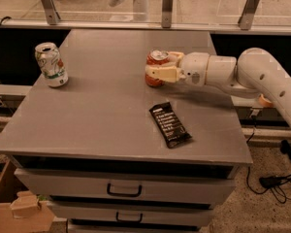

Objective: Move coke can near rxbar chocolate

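Observation:
The red coke can (155, 68) with a silver top is upright in my gripper (160, 70), whose cream fingers (161, 74) are shut around its sides. The can's base is at or just above the grey table top (106, 106), right of centre. The rxbar chocolate (169, 124), a flat black wrapper with white lettering, lies on the table a short way in front of the can, toward the front right. My white arm (242, 74) reaches in from the right.
A white and green can (51, 65) stands near the table's left edge. A glass rail with metal posts (167, 6) runs behind the table. Drawers (123, 191) sit below the front edge. A cardboard box (19, 210) sits on the floor at lower left.

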